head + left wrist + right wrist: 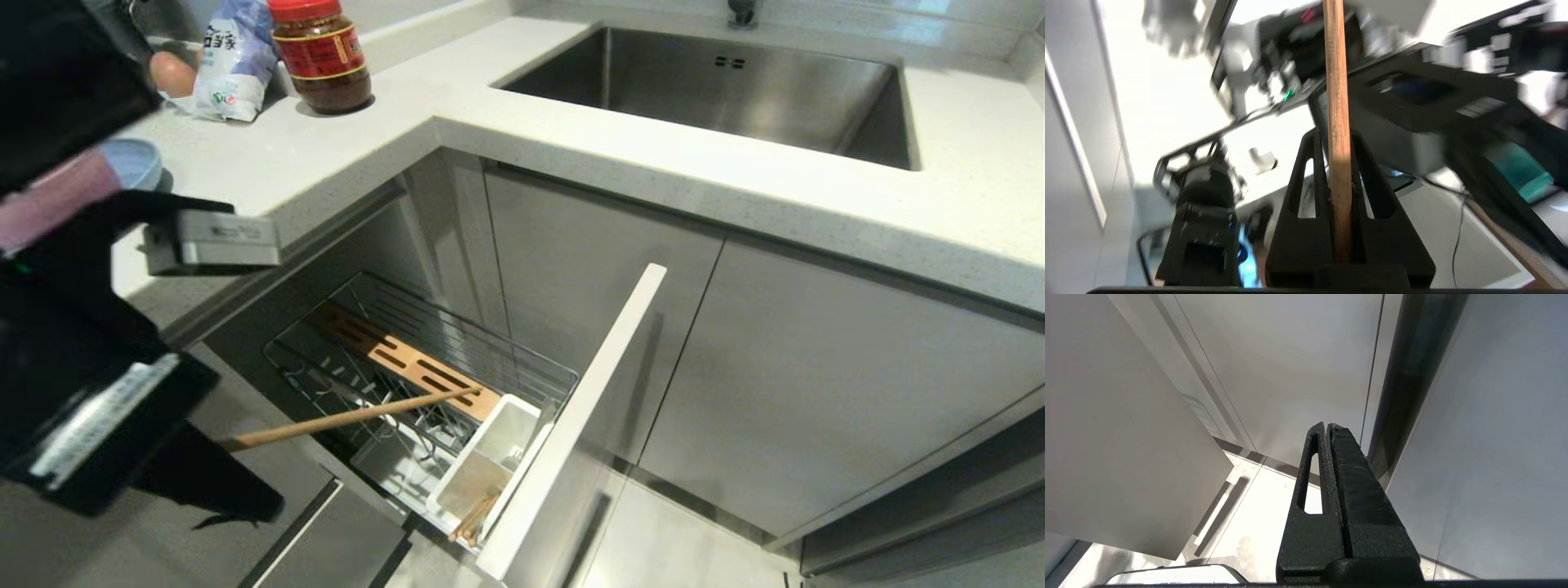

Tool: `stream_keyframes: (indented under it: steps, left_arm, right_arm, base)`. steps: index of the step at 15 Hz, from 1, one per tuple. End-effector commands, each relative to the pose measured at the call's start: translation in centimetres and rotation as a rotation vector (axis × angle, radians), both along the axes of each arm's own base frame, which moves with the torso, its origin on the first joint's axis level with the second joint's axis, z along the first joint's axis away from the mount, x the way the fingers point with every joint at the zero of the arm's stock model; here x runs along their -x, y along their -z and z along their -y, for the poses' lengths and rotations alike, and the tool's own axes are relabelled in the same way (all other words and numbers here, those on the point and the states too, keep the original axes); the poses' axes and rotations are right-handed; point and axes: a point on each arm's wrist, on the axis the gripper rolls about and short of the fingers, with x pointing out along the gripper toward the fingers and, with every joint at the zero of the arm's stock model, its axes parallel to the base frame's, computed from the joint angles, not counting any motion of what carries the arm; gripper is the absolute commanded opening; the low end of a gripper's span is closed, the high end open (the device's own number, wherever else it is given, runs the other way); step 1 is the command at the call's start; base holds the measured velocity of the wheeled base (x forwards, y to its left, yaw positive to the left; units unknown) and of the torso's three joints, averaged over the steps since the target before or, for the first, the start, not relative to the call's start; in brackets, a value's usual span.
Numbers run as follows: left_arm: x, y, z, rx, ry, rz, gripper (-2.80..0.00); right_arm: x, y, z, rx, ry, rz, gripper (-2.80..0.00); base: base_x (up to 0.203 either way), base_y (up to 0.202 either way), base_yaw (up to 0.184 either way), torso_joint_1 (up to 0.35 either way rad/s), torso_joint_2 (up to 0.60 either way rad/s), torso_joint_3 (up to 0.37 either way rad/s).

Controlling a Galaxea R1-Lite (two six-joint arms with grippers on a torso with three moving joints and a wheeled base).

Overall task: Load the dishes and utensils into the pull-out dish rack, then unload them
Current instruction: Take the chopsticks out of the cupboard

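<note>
The pull-out dish rack (pixel 522 359) stands drawn out of the corner cabinet, its white front panel (pixel 571 425) toward me. Low on the left, my left gripper (pixel 224 457) is shut on one wooden chopstick (pixel 351 418), which lies nearly level with its tip over the wooden strip (pixel 408 363). In the left wrist view the chopstick (pixel 1338 122) runs straight up between the gripper's (pixel 1333 136) black fingers. Another chopstick (pixel 473 518) leans in the white utensil cup (pixel 465 482). The pink bowl (pixel 49 204) and blue plate (pixel 135 159) rest on the counter, partly hidden behind my left arm. My right gripper (pixel 1327 426) is shut and empty.
A red-lidded jar (pixel 322 53), a white bag (pixel 233 61) and an egg (pixel 171 73) stand at the back of the counter (pixel 571 139). The steel sink (pixel 718 90) lies to the right. Grey cabinet doors (pixel 816 392) face the rack, with tiled floor (pixel 669 547) below.
</note>
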Motion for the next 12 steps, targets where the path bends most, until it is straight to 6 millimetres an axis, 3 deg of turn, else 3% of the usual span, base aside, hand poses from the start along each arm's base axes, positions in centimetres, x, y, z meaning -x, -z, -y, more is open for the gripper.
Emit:
stream_keyframes:
  steps: [1,6,12]
  left_arm:
    - [3.3,-2.5,-3.0,0.116,0.016,0.115,-2.80]
    - [8.3,-4.6,-8.5,0.290,-0.048,0.339,-2.80]
    - [10.8,-7.0,-10.9,0.389,-0.384,0.716,-2.80]
  right_arm:
    - [0.0,0.0,0.0,0.000,0.000,0.005,-2.80]
    - [0.0,0.0,0.0,0.000,-0.001,0.005,-2.80]
    - [0.0,0.0,0.0,0.000,-0.001,0.005,-2.80]
  base:
    - [0.000,0.000,0.000,0.000,0.00,0.000]
    - [0.000,0.000,0.000,0.000,0.00,0.000]
    - [0.000,0.000,0.000,0.000,0.00,0.000]
